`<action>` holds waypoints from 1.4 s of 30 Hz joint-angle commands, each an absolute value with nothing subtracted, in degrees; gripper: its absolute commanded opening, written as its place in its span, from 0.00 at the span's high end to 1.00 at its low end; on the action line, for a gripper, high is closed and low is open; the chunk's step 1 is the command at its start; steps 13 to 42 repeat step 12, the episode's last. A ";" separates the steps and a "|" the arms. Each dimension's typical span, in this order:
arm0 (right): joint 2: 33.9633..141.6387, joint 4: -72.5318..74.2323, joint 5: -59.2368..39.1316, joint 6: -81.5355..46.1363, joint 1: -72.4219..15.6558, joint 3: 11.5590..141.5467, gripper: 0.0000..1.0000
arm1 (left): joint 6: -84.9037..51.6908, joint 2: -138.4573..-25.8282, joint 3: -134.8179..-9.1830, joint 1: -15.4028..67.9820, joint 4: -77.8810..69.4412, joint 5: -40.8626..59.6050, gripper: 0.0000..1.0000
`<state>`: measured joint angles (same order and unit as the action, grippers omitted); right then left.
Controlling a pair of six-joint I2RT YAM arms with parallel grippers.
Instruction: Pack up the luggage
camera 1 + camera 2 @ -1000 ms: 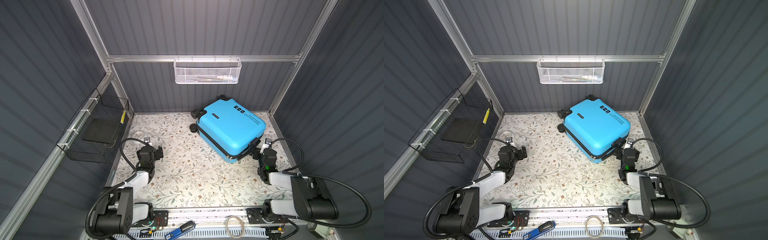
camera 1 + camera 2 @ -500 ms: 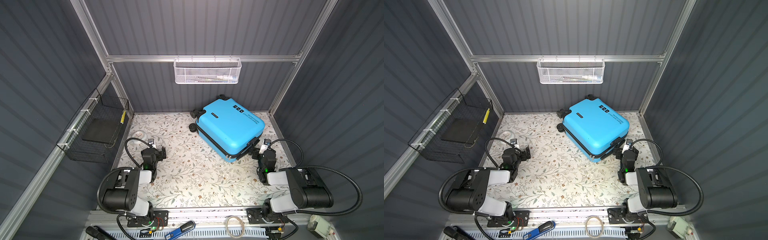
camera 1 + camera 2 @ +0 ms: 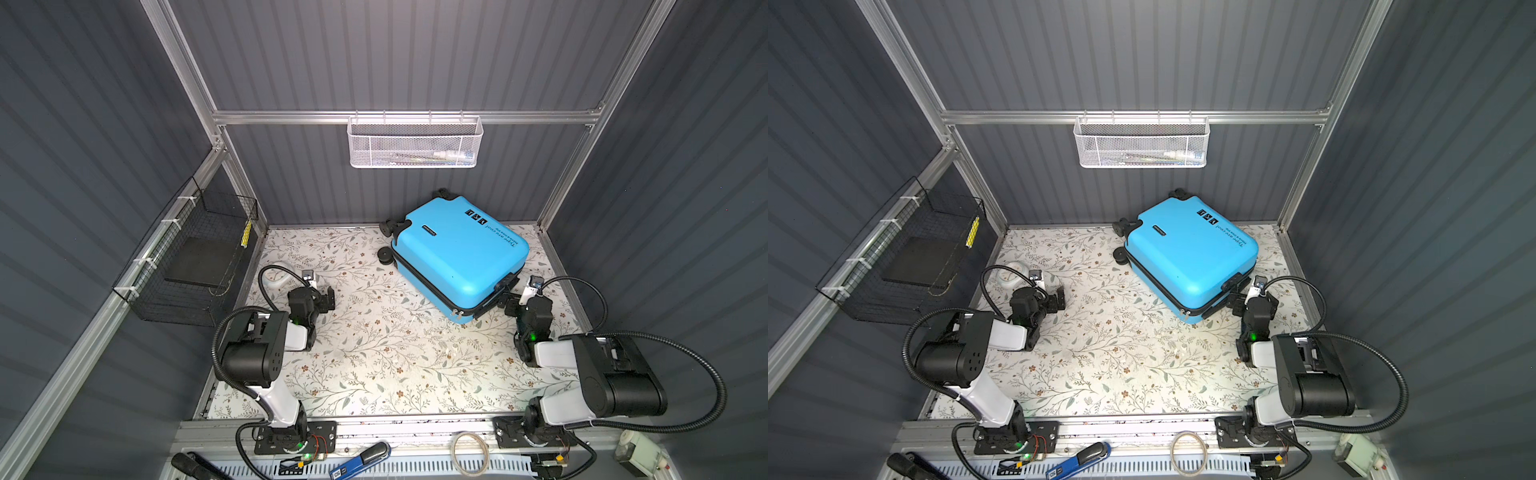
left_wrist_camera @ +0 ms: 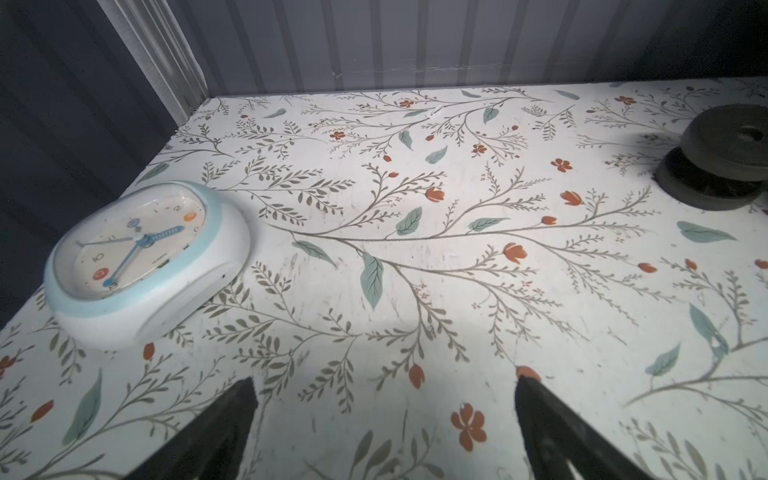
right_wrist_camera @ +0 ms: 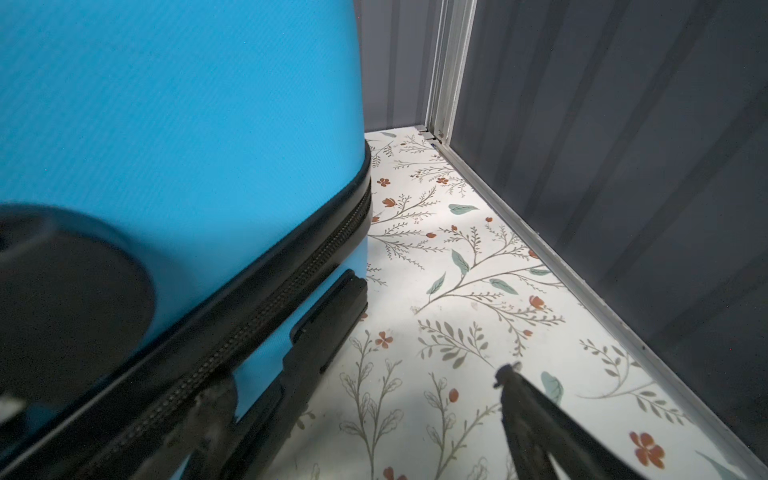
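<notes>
Presently, both arms sit folded low on the floral bench (image 3: 374,361). Left pincer (image 4: 382,382), at 9 o'clock from bench centre: jaws wide, empty, over bare surface. A white-and-blue clock (image 4: 145,266) lies face-up at its 10 o'clock, apart. A black wire basket (image 3: 195,266) hangs on the 9 o'clock wall. Right pincer (image 5: 357,386), at 3 o'clock: jaws wide, gripping nothing, one finger just beside the luggage's zipper edge; contact unconfirmed. The luggage (image 3: 457,257) lies flat, zipped shut, at 1 o'clock, wheels toward 11 o'clock. A white mesh basket (image 3: 415,143) hangs at 12 o'clock.
</notes>
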<state>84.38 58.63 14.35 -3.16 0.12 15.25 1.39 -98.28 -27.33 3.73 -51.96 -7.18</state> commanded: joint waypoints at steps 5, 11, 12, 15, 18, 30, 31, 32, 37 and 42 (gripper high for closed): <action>84.23 58.92 14.26 -4.08 0.20 17.52 0.01 | 1.93 -98.44 -27.77 3.43 -50.82 -6.24 0.00; 83.70 57.78 11.23 -4.90 1.76 17.67 0.01 | 1.94 -98.43 -27.77 3.34 -50.78 -6.24 0.00; 83.54 57.70 11.15 -4.92 1.79 17.59 0.01 | 1.93 -98.44 -27.77 3.34 -50.75 -6.22 0.00; 83.54 57.70 11.15 -4.92 1.79 17.59 0.01 | 1.93 -98.44 -27.77 3.34 -50.75 -6.22 0.00; 83.54 57.70 11.15 -4.92 1.79 17.59 0.01 | 1.93 -98.44 -27.77 3.34 -50.75 -6.22 0.00; 83.54 57.70 11.15 -4.92 1.79 17.59 0.01 | 1.93 -98.44 -27.77 3.34 -50.75 -6.22 0.00; 83.54 57.70 11.15 -4.92 1.79 17.59 0.01 | 1.93 -98.44 -27.77 3.34 -50.75 -6.22 0.00; 83.54 57.70 11.15 -4.92 1.79 17.59 0.01 | 1.93 -98.44 -27.77 3.34 -50.75 -6.22 0.00; 83.54 57.70 11.15 -4.92 1.79 17.59 0.01 | 1.93 -98.44 -27.77 3.34 -50.75 -6.22 0.00; 83.54 57.70 11.15 -4.92 1.79 17.59 0.01 | 1.93 -98.44 -27.77 3.34 -50.75 -6.22 0.00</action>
